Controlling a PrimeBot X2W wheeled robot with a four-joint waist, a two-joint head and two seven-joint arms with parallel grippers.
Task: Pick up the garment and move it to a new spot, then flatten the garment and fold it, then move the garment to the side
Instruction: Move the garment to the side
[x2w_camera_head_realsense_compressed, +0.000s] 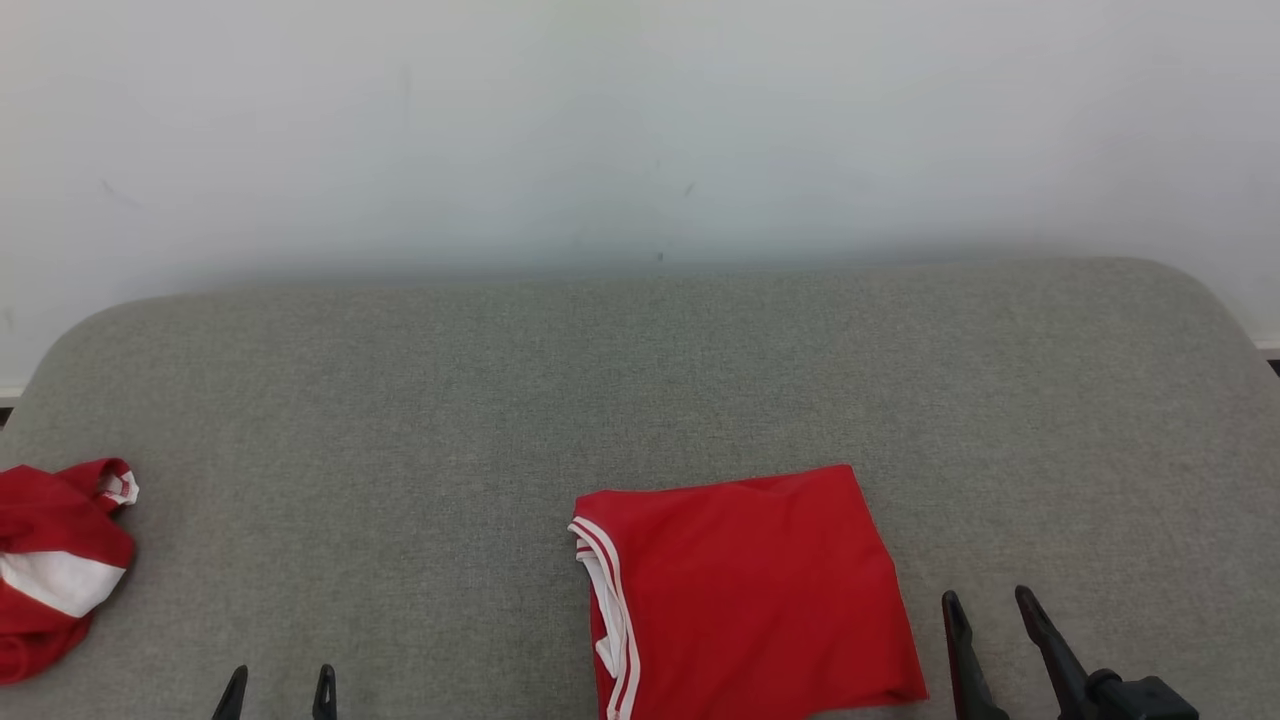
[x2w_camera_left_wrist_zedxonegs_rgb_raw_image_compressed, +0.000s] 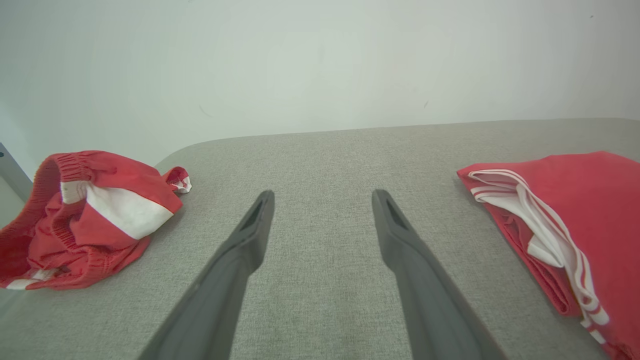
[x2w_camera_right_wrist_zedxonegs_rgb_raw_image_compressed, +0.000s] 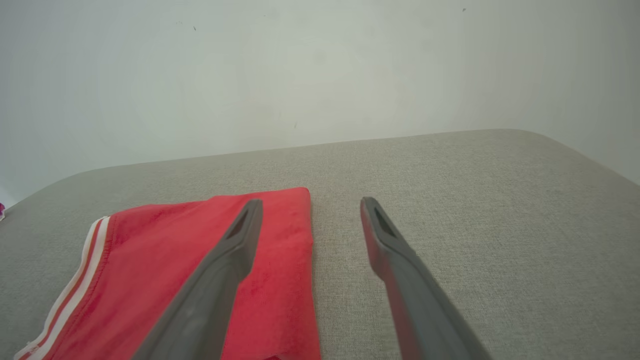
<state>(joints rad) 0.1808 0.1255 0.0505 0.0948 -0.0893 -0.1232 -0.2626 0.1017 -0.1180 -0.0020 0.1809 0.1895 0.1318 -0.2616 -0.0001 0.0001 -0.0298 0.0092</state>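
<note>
Fingers of left gripper (x2w_camera_head_realsense_compressed: 278, 688) and right gripper (x2w_camera_head_realsense_compressed: 988, 600) spread, holding nothing; left over bare cushion (x2w_camera_head_realsense_compressed: 640, 380), right just beside the folded garment (x2w_camera_head_realsense_compressed: 745, 590), likely placed to take its edge for the move aside; garment flat, front-centre; crumpled cloth (x2w_camera_head_realsense_compressed: 55, 565) well apart, far left.

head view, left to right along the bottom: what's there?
crumpled red-and-white garment → left hand, open → folded red garment → right hand, open
</note>
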